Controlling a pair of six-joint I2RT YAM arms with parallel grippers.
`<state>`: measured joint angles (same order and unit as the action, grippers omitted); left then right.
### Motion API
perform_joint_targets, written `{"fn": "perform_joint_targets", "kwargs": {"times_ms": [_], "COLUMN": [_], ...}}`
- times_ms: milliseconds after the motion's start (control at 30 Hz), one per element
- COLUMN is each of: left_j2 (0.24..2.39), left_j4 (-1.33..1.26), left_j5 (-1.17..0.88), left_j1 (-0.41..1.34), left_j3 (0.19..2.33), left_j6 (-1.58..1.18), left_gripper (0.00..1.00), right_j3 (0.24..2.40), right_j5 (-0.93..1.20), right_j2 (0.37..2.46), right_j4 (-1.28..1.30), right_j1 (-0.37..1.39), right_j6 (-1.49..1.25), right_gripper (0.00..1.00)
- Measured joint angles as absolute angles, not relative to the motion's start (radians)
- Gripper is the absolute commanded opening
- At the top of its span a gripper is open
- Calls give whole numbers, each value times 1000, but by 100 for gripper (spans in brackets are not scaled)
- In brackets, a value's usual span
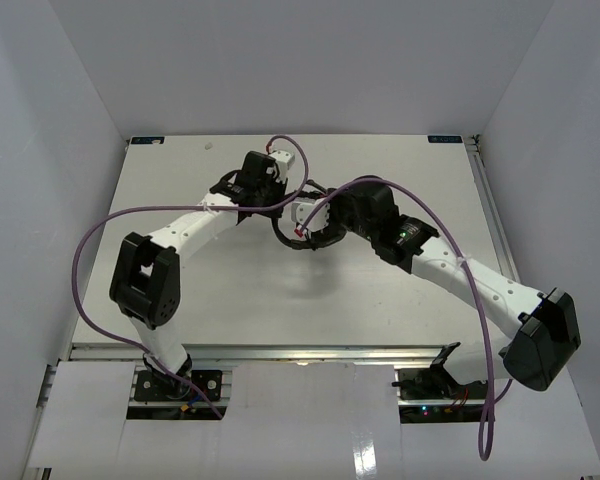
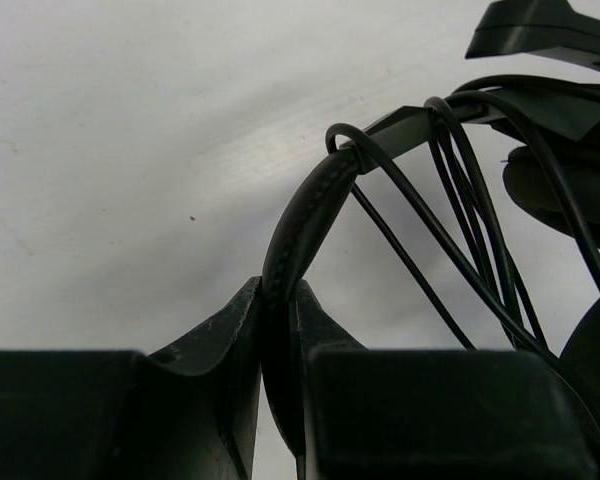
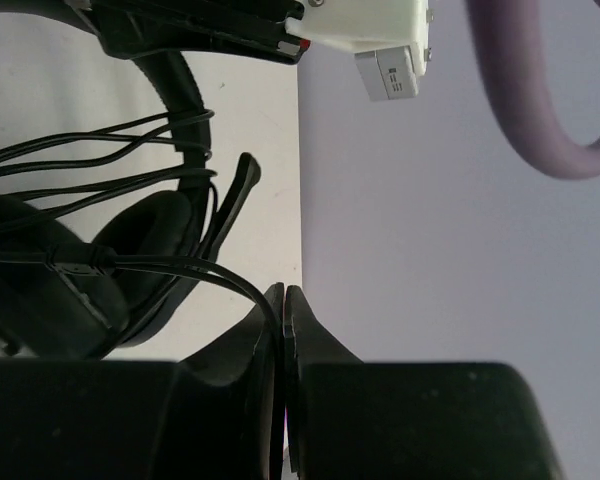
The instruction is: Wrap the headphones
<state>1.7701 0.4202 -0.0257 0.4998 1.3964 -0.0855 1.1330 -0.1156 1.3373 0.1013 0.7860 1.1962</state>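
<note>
Over the white worktop [image 1: 230,300], mid-table, sit the headphones [image 1: 315,238]. My left tool [image 2: 280,300] clamps the stiff padded headband [image 2: 305,215], a sound hold. My right tool [image 3: 282,300] pinches the thin cord [image 3: 180,265], which looks limp and liable to slip.

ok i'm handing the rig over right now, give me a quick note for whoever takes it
Left gripper: shut on the headband of the headphones, mid-table.
Right gripper: shut on the cord, beside an earcup.
Done: several cord loops already lie over the headband.
Left: wind on the remaining cord and secure its end. How much cord remains can't be seen.
</note>
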Motion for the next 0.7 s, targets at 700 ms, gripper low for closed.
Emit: {"fn": "perform_joint_targets", "kwargs": {"times_ms": [700], "left_j2": [1664], "left_j4": [501], "left_j5": [-338], "left_j1": [549], "left_j3": [1367], "left_j6": [-46], "left_gripper": [0], "right_j3": [1081], "right_j5": [-49], "right_j2": [1377], "right_j4": [59], "right_j1": [787], "right_j6": [1273], "right_gripper": [31]}}
